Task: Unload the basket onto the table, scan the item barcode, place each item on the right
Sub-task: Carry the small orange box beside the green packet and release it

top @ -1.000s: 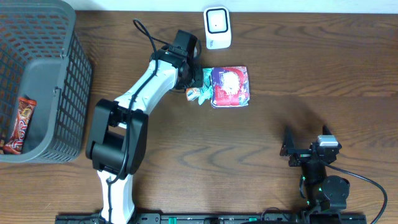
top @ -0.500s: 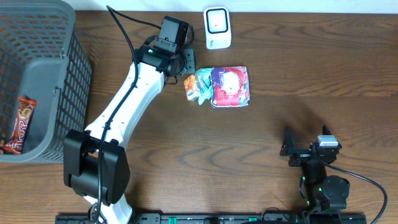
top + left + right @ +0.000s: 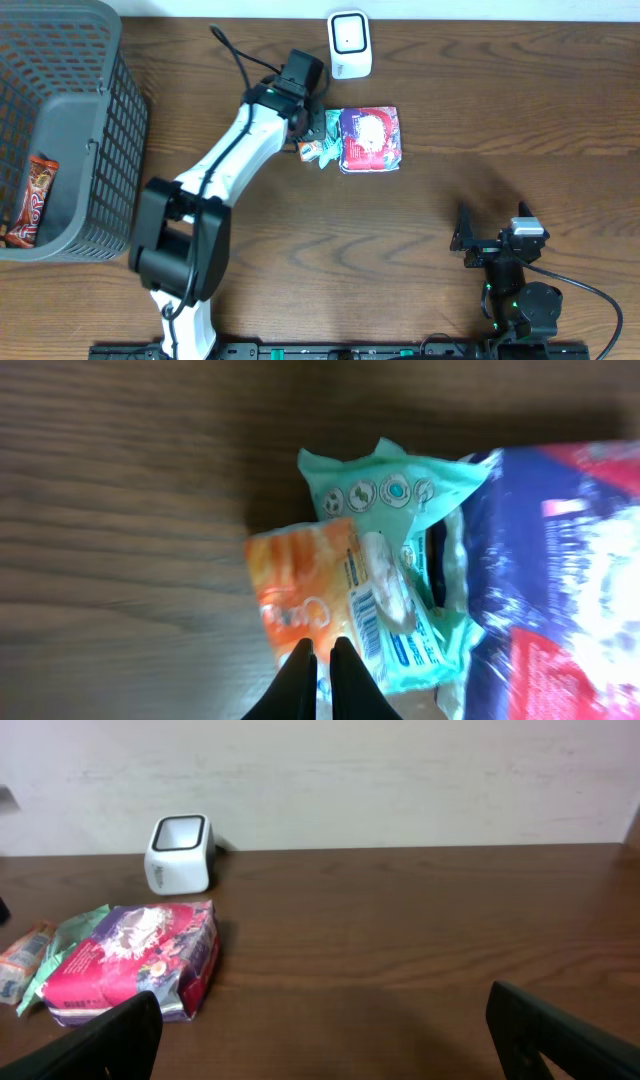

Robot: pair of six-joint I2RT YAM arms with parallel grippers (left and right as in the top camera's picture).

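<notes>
Three items lie together below the white scanner (image 3: pixel 350 45): an orange packet (image 3: pixel 300 590), a green packet (image 3: pixel 400 500) and a purple and red bag (image 3: pixel 370 138). A white label with a barcode (image 3: pixel 368 622) faces up where the orange and green packets meet. My left gripper (image 3: pixel 326 650) is shut, its tips pinched together in the air above the orange packet (image 3: pixel 308 150). My right gripper (image 3: pixel 493 235) stands wide open near the front right of the table, holding nothing. It faces the bag (image 3: pixel 135 960) and the scanner (image 3: pixel 180 850).
A dark mesh basket (image 3: pixel 100 150) stands at the left edge with a chocolate bar (image 3: pixel 35 190) inside. The scanner sits against the back edge of the wooden table (image 3: pixel 480 120), just behind the items.
The left arm swung from beside the scanner back down to the packets. Its jaws went from partly open to shut above the orange packet. The right arm stayed still.
</notes>
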